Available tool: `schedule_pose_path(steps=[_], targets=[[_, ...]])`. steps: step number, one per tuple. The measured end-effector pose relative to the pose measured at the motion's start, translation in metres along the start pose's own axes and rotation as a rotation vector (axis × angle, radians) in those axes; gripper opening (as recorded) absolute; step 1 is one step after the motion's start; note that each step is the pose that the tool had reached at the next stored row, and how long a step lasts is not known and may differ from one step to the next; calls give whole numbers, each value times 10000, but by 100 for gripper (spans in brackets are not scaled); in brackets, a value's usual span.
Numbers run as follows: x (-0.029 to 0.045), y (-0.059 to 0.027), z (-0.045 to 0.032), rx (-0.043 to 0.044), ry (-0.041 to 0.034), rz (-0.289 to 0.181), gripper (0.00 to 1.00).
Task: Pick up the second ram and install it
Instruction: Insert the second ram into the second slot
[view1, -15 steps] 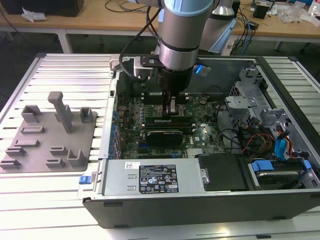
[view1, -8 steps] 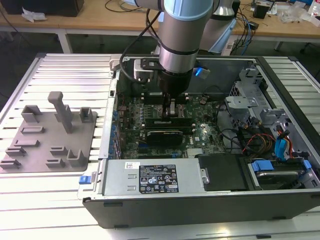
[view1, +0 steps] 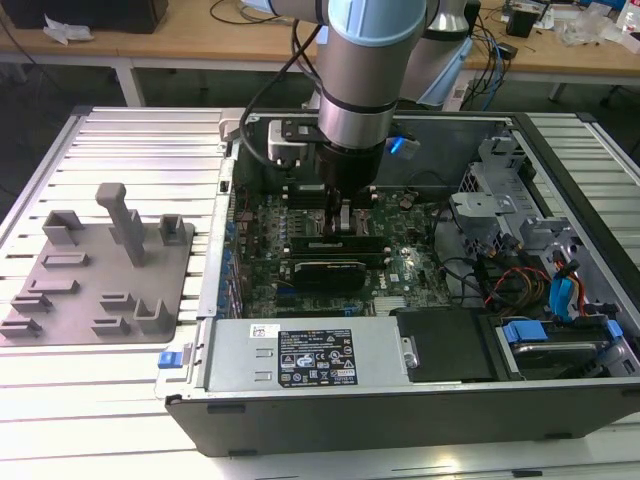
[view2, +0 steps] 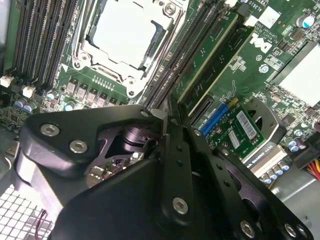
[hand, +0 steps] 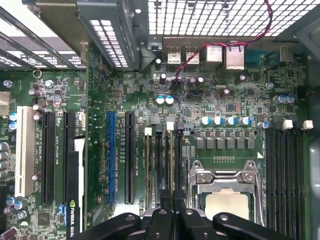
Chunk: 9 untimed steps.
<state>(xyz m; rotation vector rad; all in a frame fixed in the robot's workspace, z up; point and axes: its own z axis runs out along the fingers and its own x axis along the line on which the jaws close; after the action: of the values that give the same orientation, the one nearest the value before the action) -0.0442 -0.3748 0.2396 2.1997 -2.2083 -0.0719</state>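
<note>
claw (view1: 343, 222) lowered into the open computer case (view1: 560, 180), fingers pressed together on a ram stick (view1: 336, 243), which stands in a motherboard (hand: 150, 105) slot beside the cpu socket (hand: 225, 192); seating apparently under way, though can't tell whether this stick is the second.

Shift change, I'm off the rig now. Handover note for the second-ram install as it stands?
End effector: down inside the open PC case, over the memory slots beside the CPU socket. Grip state: fingers pressed together.
Ram: two green ram sticks stand in slots just past the end effector in the second wrist view. Can't tell whether either is the second.
Done: arm is at the slots, away from the grey fixture tray.
Left: confirm the second ram is seated.
</note>
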Motion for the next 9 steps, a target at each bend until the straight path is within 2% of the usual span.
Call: schedule_pose_path(steps=[9], targets=[[0,-2,26,2,0,32,9]])
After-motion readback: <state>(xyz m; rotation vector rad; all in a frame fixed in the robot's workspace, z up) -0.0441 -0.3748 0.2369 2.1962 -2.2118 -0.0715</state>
